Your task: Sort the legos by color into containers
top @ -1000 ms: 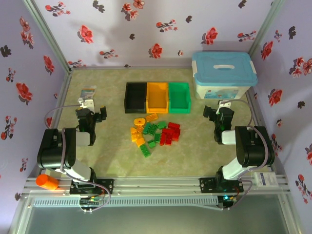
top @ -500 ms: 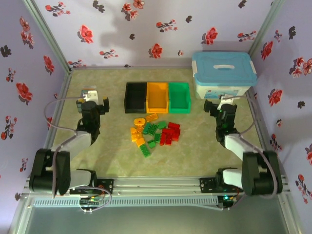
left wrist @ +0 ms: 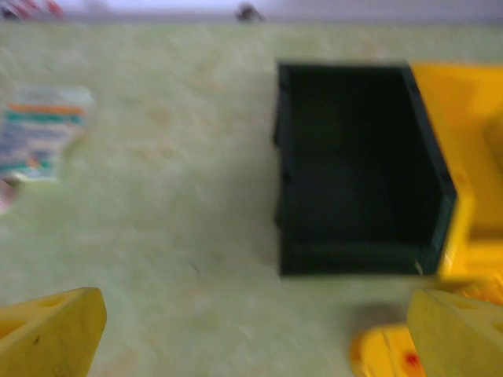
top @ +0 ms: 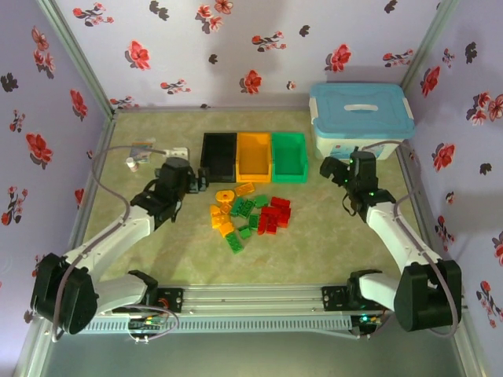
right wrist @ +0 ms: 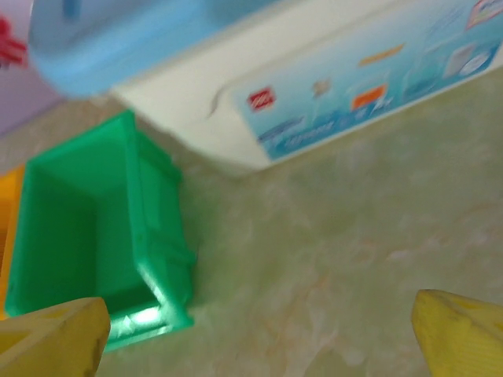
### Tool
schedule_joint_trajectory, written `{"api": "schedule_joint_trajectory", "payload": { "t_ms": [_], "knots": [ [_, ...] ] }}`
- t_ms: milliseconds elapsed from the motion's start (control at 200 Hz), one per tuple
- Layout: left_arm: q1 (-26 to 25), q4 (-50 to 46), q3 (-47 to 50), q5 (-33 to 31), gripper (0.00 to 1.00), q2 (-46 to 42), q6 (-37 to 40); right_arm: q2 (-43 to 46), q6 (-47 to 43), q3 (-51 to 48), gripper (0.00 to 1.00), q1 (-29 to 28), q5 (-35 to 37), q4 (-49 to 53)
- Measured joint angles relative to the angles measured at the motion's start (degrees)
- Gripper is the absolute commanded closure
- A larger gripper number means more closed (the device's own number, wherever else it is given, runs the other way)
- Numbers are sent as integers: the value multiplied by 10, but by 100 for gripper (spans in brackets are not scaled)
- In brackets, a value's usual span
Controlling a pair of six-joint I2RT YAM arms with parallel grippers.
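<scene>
The legos (top: 247,212), red, orange-yellow and green bricks, lie in a loose pile on the table just in front of the containers. The black bin (top: 218,155), orange bin (top: 253,155) and green bin (top: 288,155) stand joined in a row. My left gripper (top: 196,179) is open beside the black bin's near left corner; its wrist view shows the black bin (left wrist: 361,169), the orange bin (left wrist: 464,141) and one orange-yellow lego (left wrist: 385,353). My right gripper (top: 328,169) is open just right of the green bin (right wrist: 86,228). Nothing is between either pair of fingers.
A large white box with a light-blue lid (top: 360,122) stands at the back right, close to my right gripper, and shows as the white box (right wrist: 314,94) in the right wrist view. A small printed packet (top: 141,148) and a little white bottle (top: 132,163) lie at the left.
Both arms have unfolded and reached forward. The left gripper swung right toward the black bin, the right gripper rose and turned near the green bin. The legos have not moved.
</scene>
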State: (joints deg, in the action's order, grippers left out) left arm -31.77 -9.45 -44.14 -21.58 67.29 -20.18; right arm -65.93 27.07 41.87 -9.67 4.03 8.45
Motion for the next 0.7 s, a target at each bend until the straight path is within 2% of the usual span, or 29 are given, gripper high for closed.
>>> {"api": "schedule_joint_trajectory", "payload": {
  "t_ms": [140,310,700],
  "knots": [
    [-30,-24,6,53,13,28,-54,-12,0,16,6,-41,-8,29],
    [-37,-32,20,102,17,78,-105,-25,0,20,9,-66,-22,49],
    [-44,-43,25,138,24,125,-169,-25,3,19,12,-89,-24,67]
  ]
}}
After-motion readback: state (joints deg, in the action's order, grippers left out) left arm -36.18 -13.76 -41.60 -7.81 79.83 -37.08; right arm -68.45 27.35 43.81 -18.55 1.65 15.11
